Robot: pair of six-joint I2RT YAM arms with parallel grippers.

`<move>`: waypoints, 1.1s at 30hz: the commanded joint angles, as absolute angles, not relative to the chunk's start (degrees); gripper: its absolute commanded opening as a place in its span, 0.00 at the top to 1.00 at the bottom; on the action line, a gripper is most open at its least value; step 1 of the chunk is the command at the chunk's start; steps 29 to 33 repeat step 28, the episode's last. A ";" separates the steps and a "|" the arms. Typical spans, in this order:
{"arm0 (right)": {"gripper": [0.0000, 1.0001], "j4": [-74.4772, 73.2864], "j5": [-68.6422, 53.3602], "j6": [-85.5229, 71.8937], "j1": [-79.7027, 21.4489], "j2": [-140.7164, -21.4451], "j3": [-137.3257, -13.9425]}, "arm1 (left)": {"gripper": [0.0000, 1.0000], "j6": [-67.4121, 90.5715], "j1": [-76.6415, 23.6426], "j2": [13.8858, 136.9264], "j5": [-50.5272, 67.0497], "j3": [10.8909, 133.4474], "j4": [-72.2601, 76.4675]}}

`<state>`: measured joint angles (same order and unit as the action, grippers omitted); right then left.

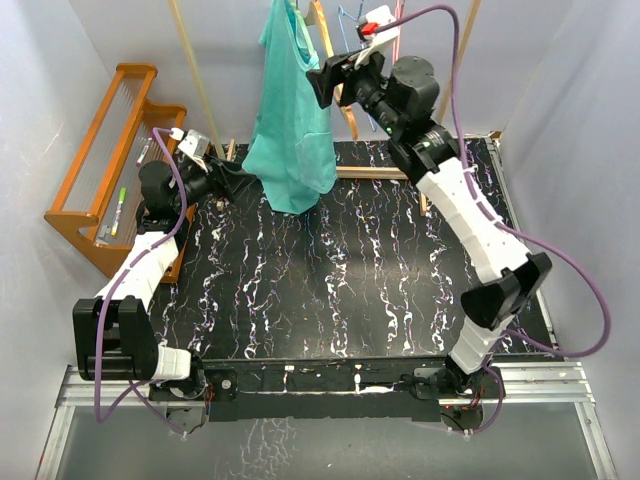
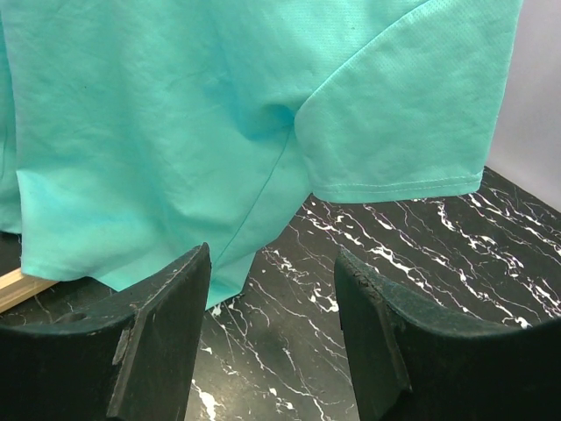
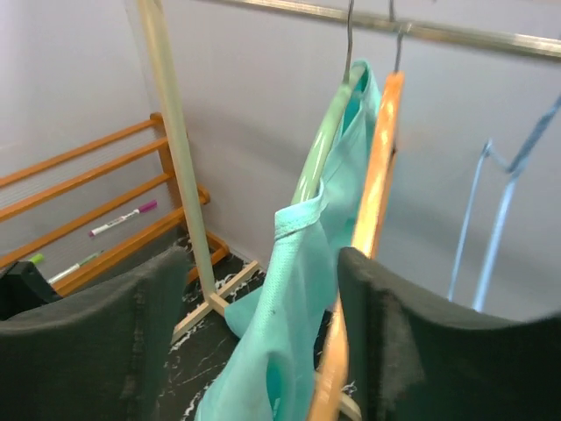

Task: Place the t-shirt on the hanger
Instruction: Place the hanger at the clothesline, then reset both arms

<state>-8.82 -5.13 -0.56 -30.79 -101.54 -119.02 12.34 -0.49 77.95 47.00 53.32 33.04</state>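
T-shirt (image 1: 290, 130) hangs above black white-veined table (image 1: 350, 285), pale walls (image 1: 565, 70) around.

The teal-green short-sleeved t-shirt (image 1: 288, 130) is seen hung from the rail (image 3: 456, 33), draped in long folds, with its lower hem just above the tabletop (image 1: 350, 280) and one stitched sleeve hanging loose. The pale mint plastic hanger (image 3: 317, 153) is hooked over the rail, and its slanted arm is run into the shirt's neckline.
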 commanded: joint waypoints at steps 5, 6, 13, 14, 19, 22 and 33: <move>0.02 -12.35 -1.42 -1.96 -30.75 -89.26 -112.66 | 0.44 9.56 -0.62 73.21 41.90 58.12 23.76; 0.02 -14.58 -0.36 -2.69 -30.68 -88.19 -111.46 | 0.43 8.92 -0.74 72.96 39.55 59.51 20.27; 0.02 -14.15 -0.19 -11.14 -30.76 -73.61 -83.20 | 0.39 7.15 -0.88 65.52 33.83 57.76 9.87; 0.02 -13.58 -0.01 -12.30 -30.76 -70.84 -79.34 | 0.38 6.72 -0.89 64.33 33.51 56.88 9.06; 0.02 -11.04 4.62 -18.61 -31.13 -63.51 -65.86 | 0.36 5.01 -0.88 60.74 32.04 53.27 7.23; 0.02 -9.82 8.08 -20.86 -31.29 -60.24 -61.58 | 0.36 5.80 -0.89 60.39 32.99 51.65 7.74; 0.02 -8.81 10.90 -23.43 -31.29 -57.89 -57.28 | 0.36 4.82 -0.92 59.66 33.06 49.51 7.20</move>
